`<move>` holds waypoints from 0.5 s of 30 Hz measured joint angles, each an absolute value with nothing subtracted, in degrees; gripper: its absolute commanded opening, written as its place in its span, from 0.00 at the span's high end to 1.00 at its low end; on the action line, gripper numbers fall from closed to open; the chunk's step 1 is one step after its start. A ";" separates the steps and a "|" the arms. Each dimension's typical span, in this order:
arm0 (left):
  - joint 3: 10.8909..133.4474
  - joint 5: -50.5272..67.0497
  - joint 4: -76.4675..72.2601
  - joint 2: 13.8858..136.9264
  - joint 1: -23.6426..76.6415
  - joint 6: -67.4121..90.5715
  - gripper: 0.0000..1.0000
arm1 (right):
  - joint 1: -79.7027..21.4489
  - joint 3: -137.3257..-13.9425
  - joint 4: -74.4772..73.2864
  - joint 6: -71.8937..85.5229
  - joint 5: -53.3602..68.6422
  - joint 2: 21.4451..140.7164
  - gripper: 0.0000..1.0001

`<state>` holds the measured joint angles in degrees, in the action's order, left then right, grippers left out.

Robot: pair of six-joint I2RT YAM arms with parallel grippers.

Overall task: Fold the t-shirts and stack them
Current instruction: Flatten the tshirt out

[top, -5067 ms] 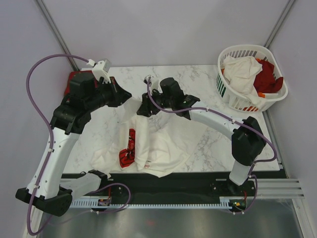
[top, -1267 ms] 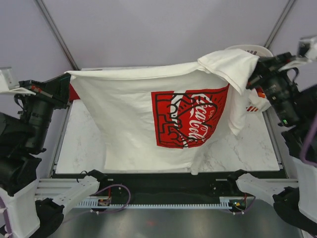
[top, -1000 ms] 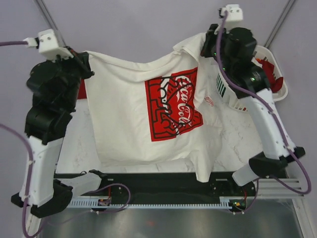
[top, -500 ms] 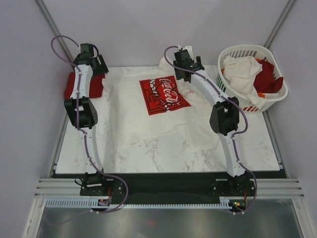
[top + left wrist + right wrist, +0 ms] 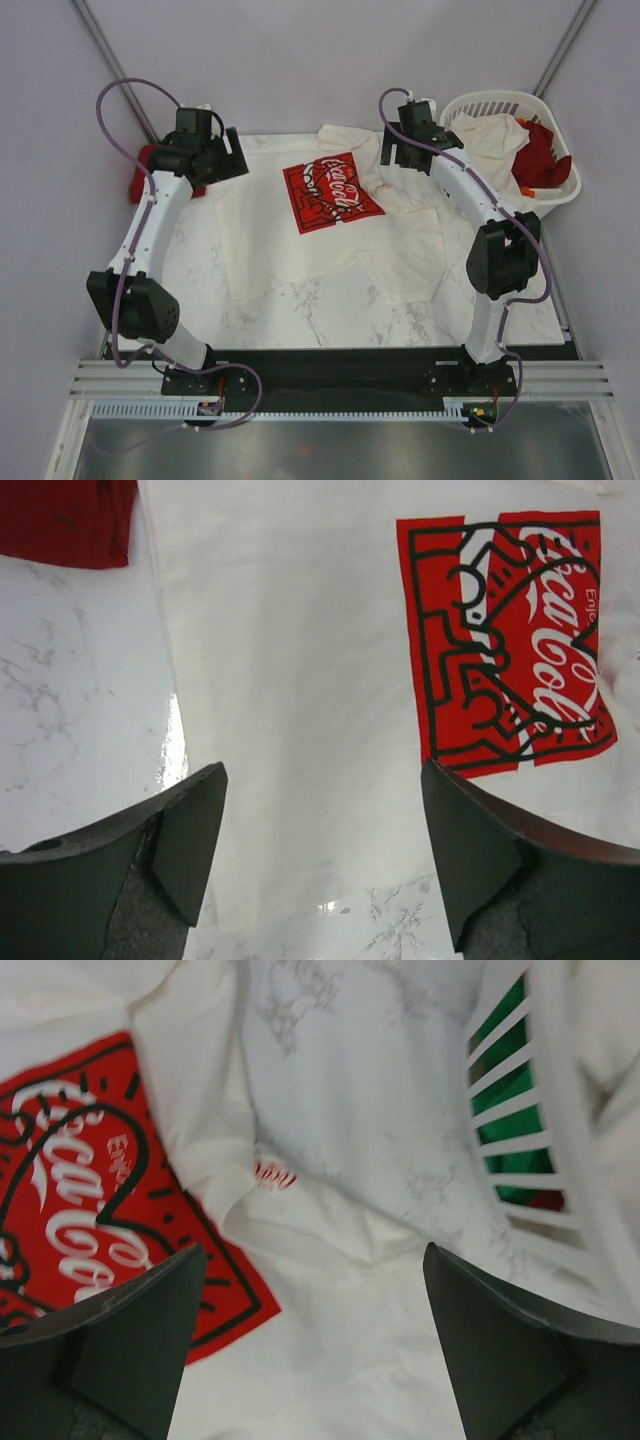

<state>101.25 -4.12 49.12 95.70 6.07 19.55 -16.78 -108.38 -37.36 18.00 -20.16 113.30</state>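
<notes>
A cream-white t-shirt [image 5: 320, 240] lies spread face up on the marble table [image 5: 300, 320], its red graphic [image 5: 330, 195] toward the far edge. My left gripper [image 5: 228, 160] hovers open over the shirt's far left part, with nothing between its fingers [image 5: 190, 840]; below them I see plain cream t-shirt [image 5: 300, 680] and the red graphic [image 5: 510, 650]. My right gripper [image 5: 400, 152] hangs open above the shirt's far right shoulder, its fingers [image 5: 500, 1350] apart over the cloth [image 5: 330, 1340] beside a small red print [image 5: 272, 1173]. A folded red t-shirt [image 5: 150, 172] lies at the far left.
A white slatted laundry basket [image 5: 555, 195] stands at the far right corner, holding a cream t-shirt [image 5: 490, 140] and a red one [image 5: 540, 150]. In the right wrist view the basket's wall [image 5: 545, 1130] is close to the right finger. Purple cables loop above both arms.
A second ago both grippers held the shirt stretched in the air. They have laid it on the table, opened and let go; since half a second ago both have shifted slightly right and nearer.
</notes>
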 measured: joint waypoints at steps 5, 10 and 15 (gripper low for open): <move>74.11 -1.10 44.36 84.82 6.39 24.16 0.09 | -17.89 -101.08 -35.42 19.35 -9.32 111.94 0.02; 58.08 2.85 39.70 88.82 5.93 29.74 0.09 | -17.61 -104.95 -34.33 19.94 -3.68 116.88 0.07; 55.16 2.98 35.59 89.54 6.42 33.50 0.09 | -17.37 -111.55 -33.34 20.14 -1.67 124.38 0.09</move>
<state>55.16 2.98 35.59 89.54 6.42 33.50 -17.37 -111.55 -33.34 20.14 -1.67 124.38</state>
